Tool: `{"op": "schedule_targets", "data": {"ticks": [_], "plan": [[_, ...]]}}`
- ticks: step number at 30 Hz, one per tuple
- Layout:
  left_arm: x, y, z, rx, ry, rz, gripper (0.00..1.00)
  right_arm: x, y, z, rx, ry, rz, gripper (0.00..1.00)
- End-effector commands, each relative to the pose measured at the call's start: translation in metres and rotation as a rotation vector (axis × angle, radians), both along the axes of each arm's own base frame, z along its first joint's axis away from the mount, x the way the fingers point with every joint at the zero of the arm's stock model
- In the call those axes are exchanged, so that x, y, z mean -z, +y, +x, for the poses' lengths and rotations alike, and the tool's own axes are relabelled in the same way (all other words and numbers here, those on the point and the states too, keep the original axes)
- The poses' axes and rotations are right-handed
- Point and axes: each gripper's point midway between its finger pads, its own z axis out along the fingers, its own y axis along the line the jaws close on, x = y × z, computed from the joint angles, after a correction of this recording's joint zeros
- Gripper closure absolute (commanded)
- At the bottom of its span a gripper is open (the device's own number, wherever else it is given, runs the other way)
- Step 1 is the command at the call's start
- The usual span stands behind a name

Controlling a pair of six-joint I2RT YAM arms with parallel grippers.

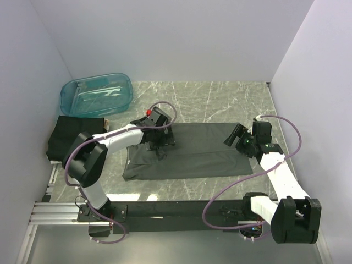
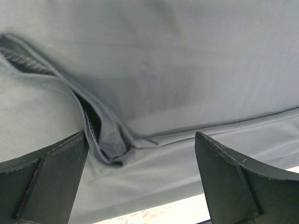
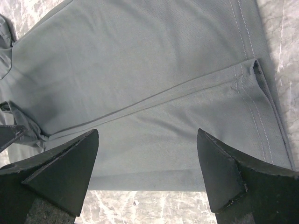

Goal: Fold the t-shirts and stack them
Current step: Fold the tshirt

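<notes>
A dark grey t-shirt (image 1: 190, 151) lies spread flat in a long band across the middle of the table. My left gripper (image 1: 158, 144) hangs open over its left part. The left wrist view shows the open gripper (image 2: 140, 135) just above the fabric (image 2: 187, 70), with a puckered seam fold (image 2: 105, 147) next to the left finger. My right gripper (image 1: 232, 137) is open over the shirt's right end. In the right wrist view it (image 3: 147, 131) straddles a folded-over layer (image 3: 154, 84) near the stitched hem (image 3: 254, 107). Neither holds anything.
A dark folded pile of cloth (image 1: 71, 135) lies at the table's left edge. A translucent teal tub (image 1: 96, 93) stands behind it at the back left. Marble tabletop (image 1: 220, 99) shows behind the shirt. White walls close in on three sides.
</notes>
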Motion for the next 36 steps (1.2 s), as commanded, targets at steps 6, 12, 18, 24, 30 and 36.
{"op": "schedule_targets", "data": {"ticks": [6,12,18,24,30,36], "plan": [[-0.006,-0.025,0.016,0.015,-0.031,-0.060,0.01,-0.007,-0.005,0.010,0.005,-0.030,-0.030,0.08],[0.009,-0.012,0.029,-0.068,-0.024,0.046,0.01,-0.004,-0.006,0.010,0.011,-0.020,-0.036,0.08],[-0.010,-0.005,0.034,-0.078,-0.074,0.074,0.01,-0.013,-0.011,0.012,0.025,-0.044,-0.055,0.08],[-0.060,0.030,0.050,-0.153,-0.206,0.189,0.01,-0.028,-0.024,0.017,0.086,-0.081,-0.109,0.08],[-0.090,0.060,0.105,-0.243,-0.273,0.196,0.01,-0.042,-0.035,0.025,0.144,-0.117,-0.141,0.08],[-0.092,0.065,0.185,-0.253,-0.314,0.190,0.01,-0.045,-0.037,0.030,0.155,-0.128,-0.150,0.08]]}}
